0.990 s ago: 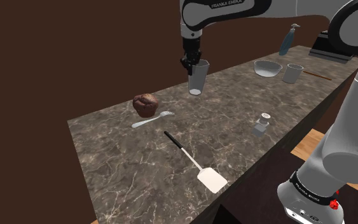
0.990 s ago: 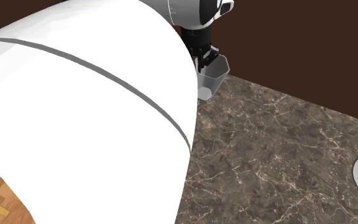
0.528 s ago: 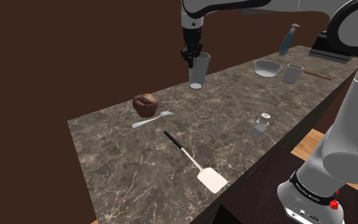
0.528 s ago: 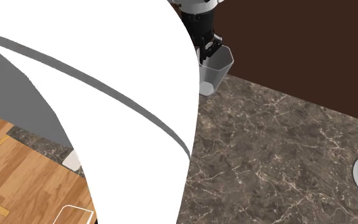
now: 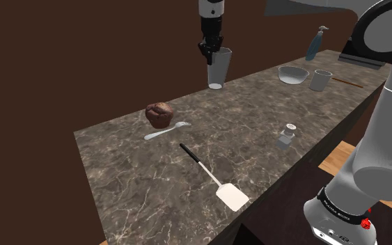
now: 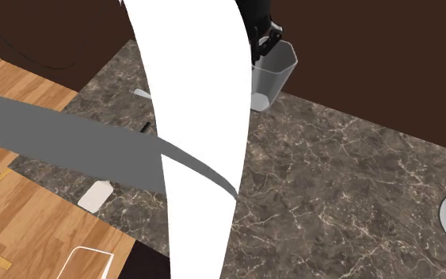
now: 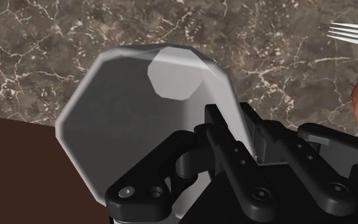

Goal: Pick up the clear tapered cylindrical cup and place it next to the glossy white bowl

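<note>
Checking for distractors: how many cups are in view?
2. The clear cup, clasped by the gripper above the counter; a grey cup beside the white bowl. None looks hidden.

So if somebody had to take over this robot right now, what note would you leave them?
Gripper: shut on the clear cup, pinching its rim wall.
Cup: upright, at the counter's far edge, apparently just off the surface.
White bowl: further toward the shoulder view's right, beside a grey cup.
Done: grasp. Left: carry the cup over, set it beside the bowl, release.
</note>
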Robot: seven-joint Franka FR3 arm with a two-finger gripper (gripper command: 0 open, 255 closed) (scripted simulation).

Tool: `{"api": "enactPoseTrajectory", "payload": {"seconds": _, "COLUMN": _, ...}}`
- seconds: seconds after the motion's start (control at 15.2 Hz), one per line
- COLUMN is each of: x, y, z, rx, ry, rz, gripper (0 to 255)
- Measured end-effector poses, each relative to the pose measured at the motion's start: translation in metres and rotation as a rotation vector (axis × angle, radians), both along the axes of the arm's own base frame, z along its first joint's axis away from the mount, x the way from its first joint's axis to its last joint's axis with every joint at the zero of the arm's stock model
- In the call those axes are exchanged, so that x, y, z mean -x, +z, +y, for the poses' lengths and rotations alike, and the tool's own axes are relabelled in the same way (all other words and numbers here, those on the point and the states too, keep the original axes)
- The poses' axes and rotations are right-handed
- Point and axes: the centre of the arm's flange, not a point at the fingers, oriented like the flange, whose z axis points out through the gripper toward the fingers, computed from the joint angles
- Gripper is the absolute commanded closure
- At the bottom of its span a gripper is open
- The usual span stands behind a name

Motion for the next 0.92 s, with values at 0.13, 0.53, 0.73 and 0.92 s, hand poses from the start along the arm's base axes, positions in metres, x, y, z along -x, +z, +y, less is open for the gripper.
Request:
{"api": "enactPoseTrajectory", "payload": {"seconds": 0.13, "x": 0.001, "y": 0.01, "z": 0.0, "rx": 0.0, "ry": 0.0, "rz": 0.0, "gripper": 255}}
{"api": "enactPoseTrajectory", "payload": {"seconds": 0.53, "x": 0.0, "y": 0.043, "z": 0.0, "rx": 0.0, "ry": 0.0, "rz": 0.0, "gripper": 255}}
{"api": "enactPoseTrajectory", "payload": {"seconds": 0.73, "x": 0.004, "y": 0.052, "z": -0.006, "rx": 0.0, "ry": 0.0, "rz": 0.0, "gripper": 255}}
{"api": "enactPoseTrajectory", "payload": {"seconds": 0.92, "x": 0.012, "y": 0.052, "z": -0.037, "rx": 0.001, "ry": -0.001, "rz": 0.001, "gripper": 255}}
